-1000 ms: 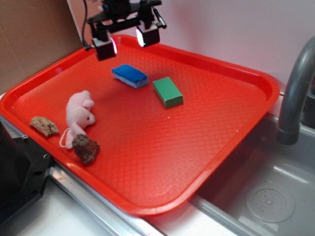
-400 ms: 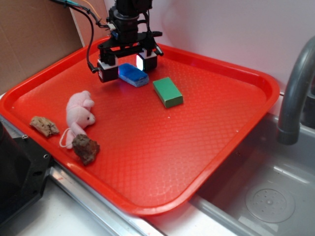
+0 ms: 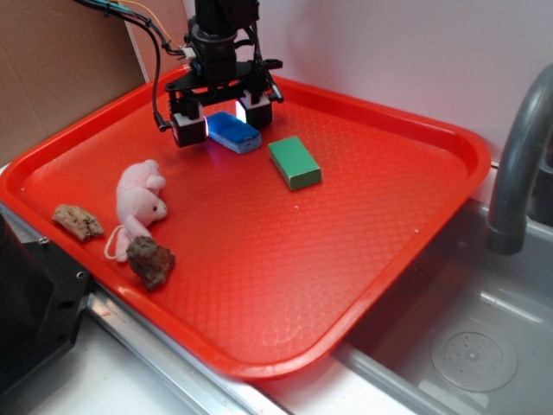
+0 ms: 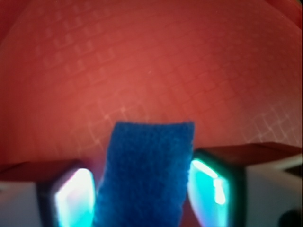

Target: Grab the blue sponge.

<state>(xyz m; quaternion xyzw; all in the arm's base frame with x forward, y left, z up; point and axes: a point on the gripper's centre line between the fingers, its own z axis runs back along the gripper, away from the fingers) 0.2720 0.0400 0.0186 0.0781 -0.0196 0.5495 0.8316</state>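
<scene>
Lowered since a second ago, the end effector (image 3: 223,119) now straddles the blue sponge (image 3: 235,131) near the back edge of the red tray (image 3: 363,285), fingers (image 4: 215,182) spread wide on either side, not yet gripping. A green block (image 3: 295,162) lies just beside the sponge; a pink plush toy (image 3: 142,194) sits well apart.

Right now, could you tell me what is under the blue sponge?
The blue sponge lies on the red tray, between the open end effector fingers. Its paler bottom layer shows; the tray beneath is covered.
</scene>
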